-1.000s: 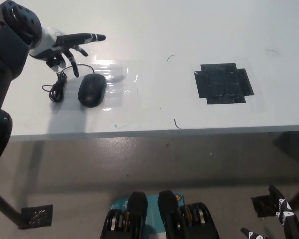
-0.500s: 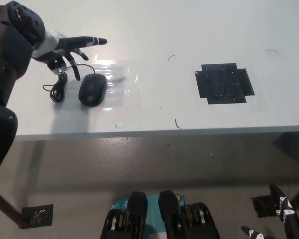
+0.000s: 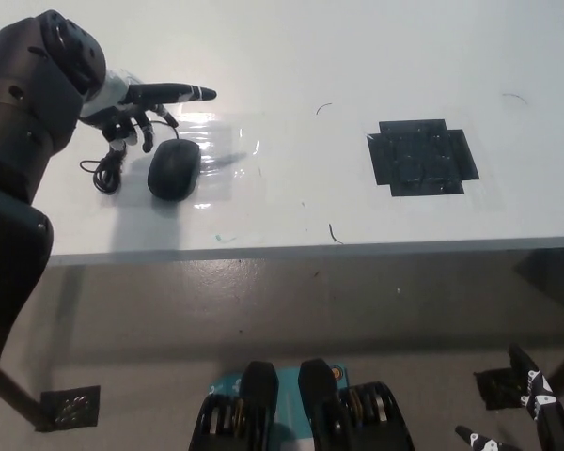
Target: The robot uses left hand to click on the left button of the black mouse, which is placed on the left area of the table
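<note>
Black oval plastic mouse point(image 3: 173, 169) lay on white table's point(image 3: 291, 56) left area. White left hand point(image 3: 143, 105) hovered just beyond: one finger straight for clicking, others curled, holding nothing. Right hand point(image 3: 536, 404) idle below table edge, fingers unclear.

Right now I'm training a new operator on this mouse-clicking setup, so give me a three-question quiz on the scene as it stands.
1. True or false: the left hand is pressing the black mouse.
2. Where does the black tape patch lie relative to the mouse? A) toward the robot's right B) toward the robot's left C) underneath it
3. Fill in: the mouse's coiled ___ lies on the table on the mouse's left side.

Key:
1. False: the hand is beyond the mouse, one finger stretched out past it.
2. A
3. cable

The right hand rests low, below the table edge.
</note>
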